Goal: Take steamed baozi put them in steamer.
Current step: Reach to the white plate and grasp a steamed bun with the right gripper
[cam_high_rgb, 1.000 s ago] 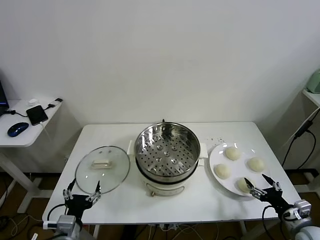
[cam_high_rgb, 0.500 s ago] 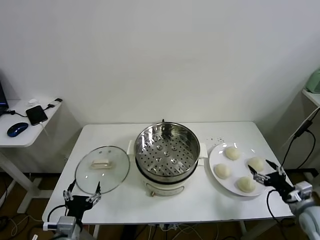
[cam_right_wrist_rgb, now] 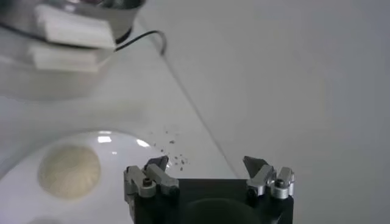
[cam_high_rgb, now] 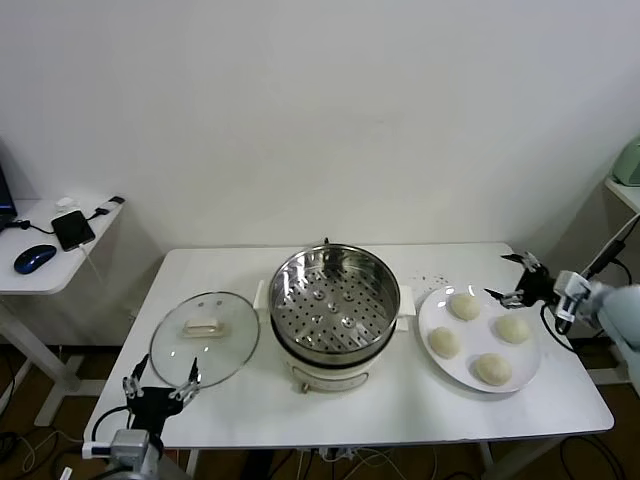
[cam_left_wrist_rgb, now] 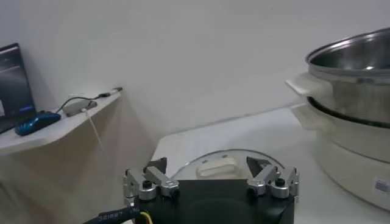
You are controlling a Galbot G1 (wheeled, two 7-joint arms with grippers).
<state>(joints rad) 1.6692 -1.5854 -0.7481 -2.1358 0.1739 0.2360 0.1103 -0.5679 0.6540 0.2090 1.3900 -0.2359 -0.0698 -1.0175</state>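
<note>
Four cream baozi point(cam_high_rgb: 478, 335) on white plate point(cam_high_rgb: 530, 370), steel steamer point(cam_high_rgb: 334, 305) open, empty, mid-table, just beside plate

Premises present as an office or laboratory test room, not a domestic kitchen. A plain white folding table point(cam_high_rgb: 200, 275) stands against a bare white wall point(cam_high_rgb: 330, 110), with loose cables beneath it at the lower edge. At far left, a side desk point(cam_high_rgb: 40, 262) carries a blue computer mouse point(cam_high_rgb: 35, 257), a phone point(cam_high_rgb: 73, 228) on a cable, and a laptop edge.
</note>
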